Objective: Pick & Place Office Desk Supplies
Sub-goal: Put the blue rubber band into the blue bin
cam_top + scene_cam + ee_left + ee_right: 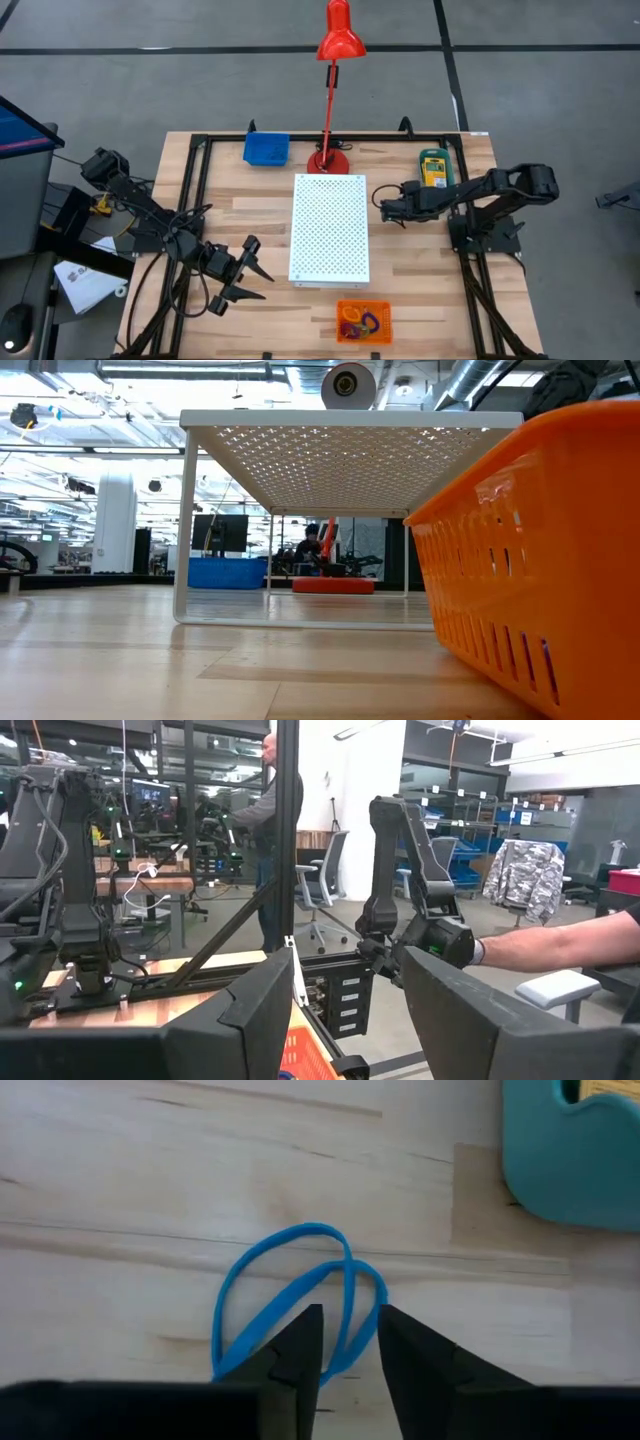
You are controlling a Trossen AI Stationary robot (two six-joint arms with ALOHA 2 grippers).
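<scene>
A thin blue loop [290, 1295] lies flat on the wooden table just right of the white perforated board [330, 228]. My right gripper [384, 206] [348, 1342] reaches down over it, open only by a narrow gap, and two strands of the loop run between its fingertips. Behind it a teal tray [434, 170] [570, 1160] holds a yellow-and-green crayon box [434, 162]. Near the table's near edge an orange tray [363, 321] holds several coloured loops. At the far edge stands a blue tray [266, 149]. My left gripper [245, 272] [345, 1020] hangs open near the table's left side, touching nothing. My right gripper comes at the blue loop from above, slanting toward the table's left. Its fingertips [305, 1335] stand on either side of the strands [350, 1305] near where they cross. The loop lies flat on the table. I cannot tell whether the fingers touch it.
The white perforated board [350, 450] stands on legs in the table's middle, with a gap beneath it. A red desk lamp [330, 120] stands at the far edge beside the blue tray [228, 572]. Black frame rails run along the table's sides. A person's arm [570, 945] shows beyond the table.
</scene>
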